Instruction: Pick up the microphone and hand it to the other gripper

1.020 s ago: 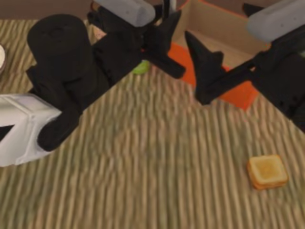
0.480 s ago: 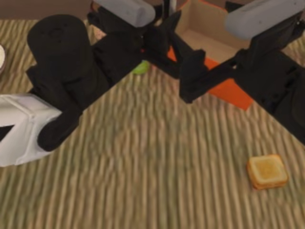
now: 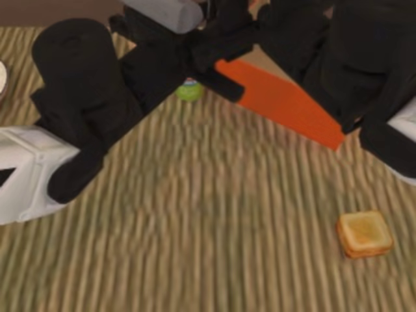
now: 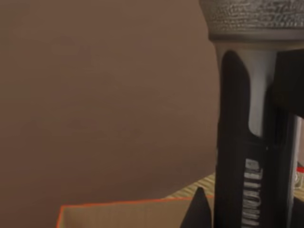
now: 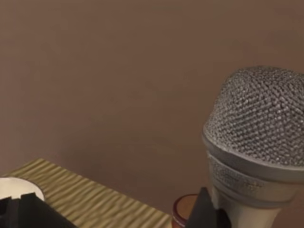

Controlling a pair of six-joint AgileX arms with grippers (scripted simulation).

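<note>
Holding the mic: left gripper [image 3: 224,62], pressed onto the handle from both sides as far as the left wrist view showed; placed near 12 o'clock of the table [image 3: 195,227], on an arm stretched in from 9 o'clock.
Receiving side: right gripper [image 3: 266,26], brought close against the left one at about 12 to 1 o'clock; could not tell whether spread or pressed together.
Place of the thing: the microphone [image 4: 237,142], lifted off the table and kept upright, head on top, between the two grippers, with the brown wall behind it; hidden under the arms in the top view.
Look of the thing: slim black handle with a pale grey strip and small white lettering along it; rounded grey-silver mesh head [image 5: 256,137] over a smooth silver collar.
Step in hand: judged as the handover itself, not yet finished.
Risk one: letting go on the left before a firm pinch on the right; would drop the microphone toward the orange box [image 3: 279,97] just below.
Risk two: closing on the round mesh head or the collar in place of the handle; would probably slip, as nothing flat there to grip.
Risk three: too little free handle between the two grippers; would knock black fingers together and tilt the mic.
Risk four: pulling away with both sides clamped; would twist the handle out of one grip.
Not involved: toast [image 3: 364,234] at about 4 o'clock, well apart; small green thing [image 3: 189,91] just beside the left arm.
</note>
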